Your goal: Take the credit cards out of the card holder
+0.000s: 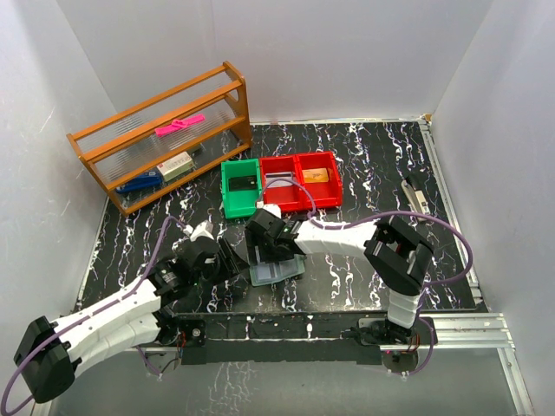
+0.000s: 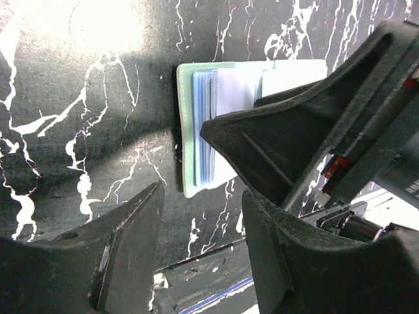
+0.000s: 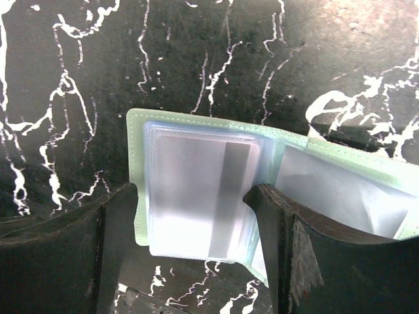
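The card holder [image 3: 139, 171] lies open on the black marble table near its front edge, pale green edging around clear sleeves. It also shows in the top view [image 1: 282, 272] and the left wrist view [image 2: 188, 131]. A whitish credit card [image 3: 190, 196] with a grey stripe sits in the top sleeve of its left half. My right gripper [image 3: 193, 261] is open just above that half, one finger on each side of it. My left gripper [image 2: 203, 261] is open and empty just left of the holder, apart from it. The right gripper [image 1: 264, 258] hides part of the holder from above.
A green bin [image 1: 240, 186] and two red bins [image 1: 299, 179] stand behind the holder. A wooden rack [image 1: 165, 134] stands at the back left. A white tool [image 1: 414, 192] lies at the right. The table's front edge [image 1: 286, 314] is close to the holder.
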Robot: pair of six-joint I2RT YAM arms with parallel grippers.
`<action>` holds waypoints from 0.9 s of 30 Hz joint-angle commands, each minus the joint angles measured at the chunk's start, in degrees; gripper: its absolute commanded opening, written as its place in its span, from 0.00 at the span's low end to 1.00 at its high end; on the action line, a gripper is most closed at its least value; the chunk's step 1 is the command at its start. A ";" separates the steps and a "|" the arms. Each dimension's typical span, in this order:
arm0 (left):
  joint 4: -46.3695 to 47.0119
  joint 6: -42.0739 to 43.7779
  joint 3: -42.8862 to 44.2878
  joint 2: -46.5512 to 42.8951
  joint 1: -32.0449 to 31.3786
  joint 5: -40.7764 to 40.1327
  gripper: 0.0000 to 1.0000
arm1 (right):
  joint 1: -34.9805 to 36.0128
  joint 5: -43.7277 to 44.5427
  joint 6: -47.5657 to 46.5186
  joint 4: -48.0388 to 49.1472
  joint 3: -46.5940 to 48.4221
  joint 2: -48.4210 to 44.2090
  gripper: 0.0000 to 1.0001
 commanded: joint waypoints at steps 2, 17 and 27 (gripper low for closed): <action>-2.63 -0.11 2.46 -4.27 -0.01 -3.32 0.50 | 0.47 5.38 -0.27 -3.26 2.16 -2.36 0.72; -4.55 -0.22 2.60 -5.97 0.03 -4.16 0.50 | -0.05 5.73 -1.11 -2.40 3.00 1.05 0.67; -4.46 -0.34 2.49 -5.47 0.00 -3.71 0.50 | -0.27 2.62 -0.24 0.80 -2.24 1.85 0.52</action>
